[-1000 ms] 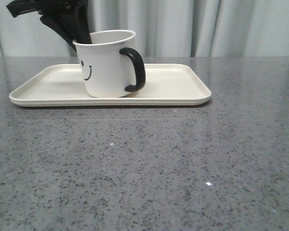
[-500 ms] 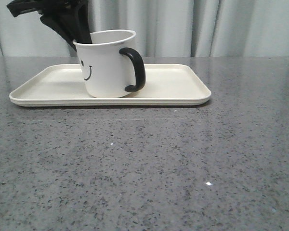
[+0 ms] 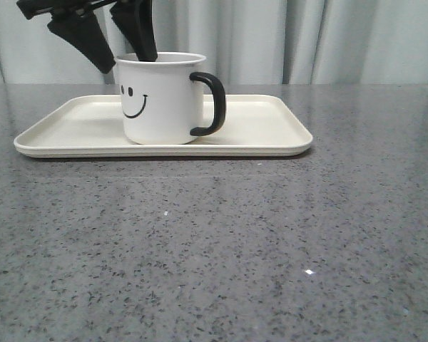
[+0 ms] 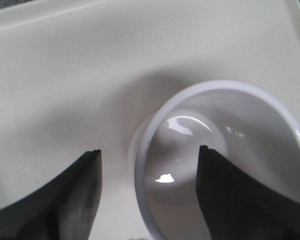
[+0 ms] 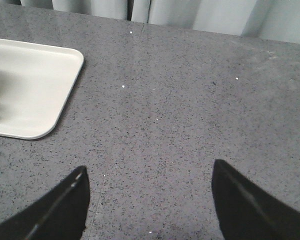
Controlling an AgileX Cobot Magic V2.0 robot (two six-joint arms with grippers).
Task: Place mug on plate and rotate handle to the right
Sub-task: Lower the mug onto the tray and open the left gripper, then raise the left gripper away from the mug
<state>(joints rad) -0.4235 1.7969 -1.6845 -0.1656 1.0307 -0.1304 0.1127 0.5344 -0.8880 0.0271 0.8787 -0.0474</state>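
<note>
The white mug [image 3: 164, 107] with the smiley face stands upright on the cream plate [image 3: 264, 128], left of its middle. Its black handle [image 3: 215, 103] points right. My left gripper [image 3: 127, 60] is open above the mug's left rim, with one finger [image 3: 144, 32] dipping inside the mug and the other [image 3: 85, 39] outside it. In the left wrist view the gripper [image 4: 147, 152] straddles the mug's wall [image 4: 140, 165] without touching it, over the plate [image 4: 65, 75]. My right gripper [image 5: 149, 172] is open and empty over bare table.
The grey speckled table [image 3: 221, 242] spreads in front of and to the right of the plate. Pale curtains [image 3: 328, 39] hang behind. The plate's right end [image 5: 35, 85] shows in the right wrist view, away from the right fingers.
The mug was tilted with the left gripper shut on its rim. It now stands flat, turned so the handle points more to the right, and the left jaws have opened.
</note>
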